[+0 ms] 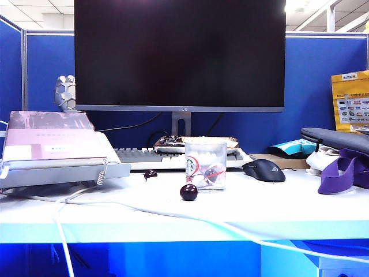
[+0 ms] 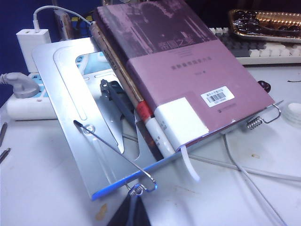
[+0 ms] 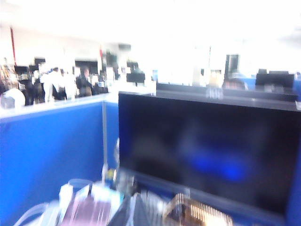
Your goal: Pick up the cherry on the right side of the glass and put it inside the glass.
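Right gripper out of exterior view, jaws pressed together, empty; its wrist camera tilted up at monitor [image 3: 207,155], badly blurred. Left gripper [image 2: 128,214] low over book stand [image 2: 70,94], only dark tip showing, jaws shut, empty. Cherry [image 1: 214,173] inside glass [image 1: 205,151], well apart from both grippers.

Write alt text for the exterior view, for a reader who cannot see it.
A clear Starbucks glass stands on a white desk before a dark monitor, apparently with a dark cherry inside. Another cherry lies at its front left, a third further left. Neither hand is in view.
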`<state>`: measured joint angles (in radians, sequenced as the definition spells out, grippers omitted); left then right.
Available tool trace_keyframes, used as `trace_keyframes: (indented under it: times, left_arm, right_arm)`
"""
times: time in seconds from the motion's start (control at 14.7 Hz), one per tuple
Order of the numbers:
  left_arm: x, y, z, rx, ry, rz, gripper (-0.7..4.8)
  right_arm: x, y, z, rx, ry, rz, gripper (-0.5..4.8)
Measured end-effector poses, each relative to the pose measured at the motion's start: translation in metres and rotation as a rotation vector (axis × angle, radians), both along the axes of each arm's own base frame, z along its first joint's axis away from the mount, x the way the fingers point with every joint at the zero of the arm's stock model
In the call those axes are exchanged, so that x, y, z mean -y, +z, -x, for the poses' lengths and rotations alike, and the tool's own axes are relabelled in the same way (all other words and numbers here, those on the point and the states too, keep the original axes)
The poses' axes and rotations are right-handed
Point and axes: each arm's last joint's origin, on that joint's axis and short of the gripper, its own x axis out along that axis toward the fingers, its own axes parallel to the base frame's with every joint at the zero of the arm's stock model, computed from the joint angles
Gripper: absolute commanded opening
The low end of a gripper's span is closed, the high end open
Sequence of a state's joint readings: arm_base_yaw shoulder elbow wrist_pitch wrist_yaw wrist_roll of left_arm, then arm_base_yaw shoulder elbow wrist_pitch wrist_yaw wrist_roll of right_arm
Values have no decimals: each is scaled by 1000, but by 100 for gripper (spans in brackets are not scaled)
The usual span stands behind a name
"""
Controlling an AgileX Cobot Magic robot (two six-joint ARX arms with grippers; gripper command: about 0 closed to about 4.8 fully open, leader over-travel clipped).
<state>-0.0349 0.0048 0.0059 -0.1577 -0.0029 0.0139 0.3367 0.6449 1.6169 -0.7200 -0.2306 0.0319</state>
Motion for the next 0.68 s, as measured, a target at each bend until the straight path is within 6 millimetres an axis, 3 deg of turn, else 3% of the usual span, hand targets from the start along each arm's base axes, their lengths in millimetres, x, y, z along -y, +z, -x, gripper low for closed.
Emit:
trace_keyframes:
  times: [0.14, 0.27, 0.34, 0.41, 0.54, 0.68]
  left_arm:
    - [0, 0, 0, 0, 0, 0, -5]
    - [0, 0, 0, 0, 0, 0, -5]
    - [0, 0, 0, 0, 0, 0, -5]
    - [0, 0, 0, 0, 0, 0, -5]
    - [0, 0, 0, 0, 0, 0, -5]
    - [0, 0, 0, 0, 0, 0, -5]
  right_arm:
    - [11, -14, 28, -33, -28, 7, -1]
    - [15, -37, 29, -71, -176, 63, -1]
    - [12, -56, 17, -112, -202, 121, -1]
    - [3, -86, -8, -123, -217, 163, -1]
    - [-15, -168, -66, -41, -264, 134, -1]
    - [-19, -222, -89, 17, -301, 108, -1]
